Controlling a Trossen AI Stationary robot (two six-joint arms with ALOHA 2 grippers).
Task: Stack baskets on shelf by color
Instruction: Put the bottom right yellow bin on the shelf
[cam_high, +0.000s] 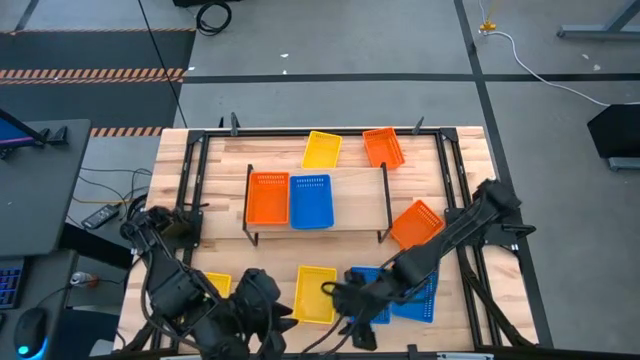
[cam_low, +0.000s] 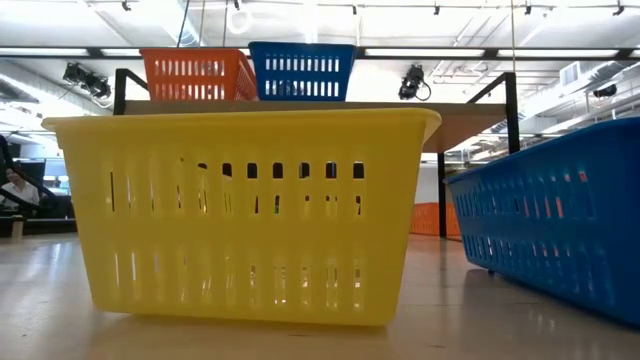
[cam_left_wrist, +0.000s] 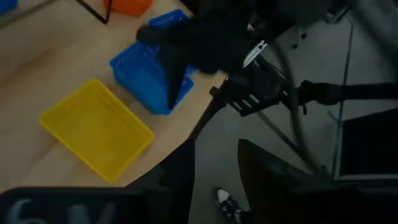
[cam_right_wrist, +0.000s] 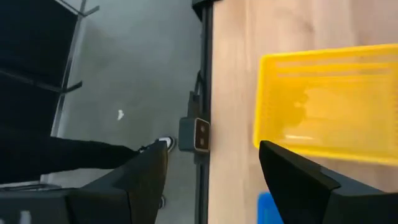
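Observation:
The shelf (cam_high: 350, 195) (cam_low: 470, 120) bears an orange basket (cam_high: 267, 198) (cam_low: 197, 75) and a blue basket (cam_high: 311, 200) (cam_low: 302, 70) side by side on its left half. A yellow basket (cam_high: 314, 294) (cam_low: 240, 210) (cam_right_wrist: 329, 106) (cam_left_wrist: 96, 130) and a blue basket (cam_high: 410, 292) (cam_low: 560, 220) (cam_left_wrist: 146, 68) rest on the table near its near edge. My right gripper (cam_high: 336, 293) (cam_right_wrist: 214, 186) hangs open above the yellow basket's right side and touches nothing. My left gripper (cam_high: 262, 300) (cam_left_wrist: 214, 180) waits open at the table's near left.
More baskets lie on the table: yellow (cam_high: 321, 150) and orange (cam_high: 383, 147) at the far edge, orange (cam_high: 416, 222) right of the shelf, and yellow (cam_high: 216, 285) half under my left arm. A person's shoe (cam_right_wrist: 163, 144) shows on the floor beyond the near edge.

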